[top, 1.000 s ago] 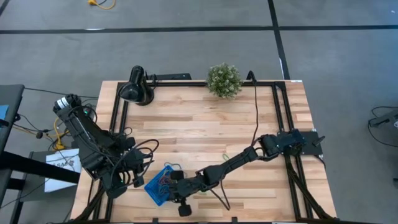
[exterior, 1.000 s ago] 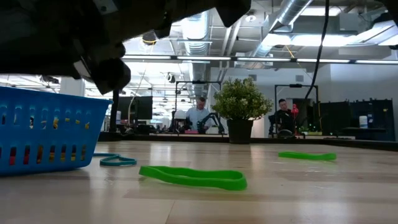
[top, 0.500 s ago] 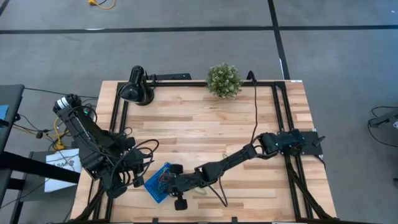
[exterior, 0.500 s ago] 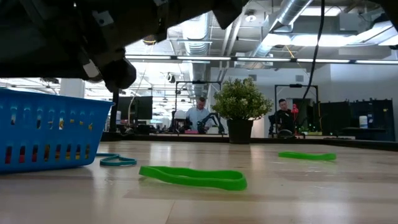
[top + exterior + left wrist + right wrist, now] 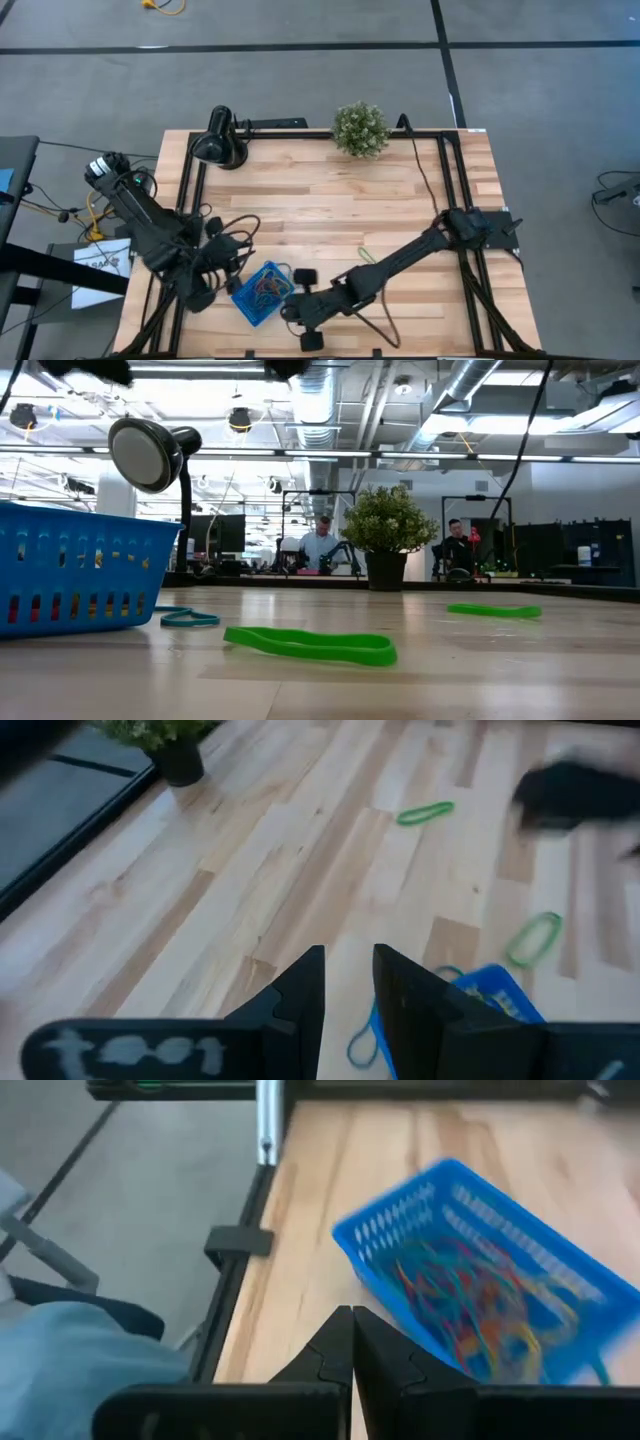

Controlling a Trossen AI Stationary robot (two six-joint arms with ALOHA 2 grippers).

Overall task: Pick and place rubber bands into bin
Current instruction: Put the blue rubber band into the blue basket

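high: straight down | low: table-level, level | wrists: forward | shared: bin (image 5: 262, 293)

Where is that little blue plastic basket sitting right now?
In the high view, the small bright-blue slotted plastic bin sits near the wooden table's front edge, toward the left, between the two arms and holding a tangle of coloured rubber bands.
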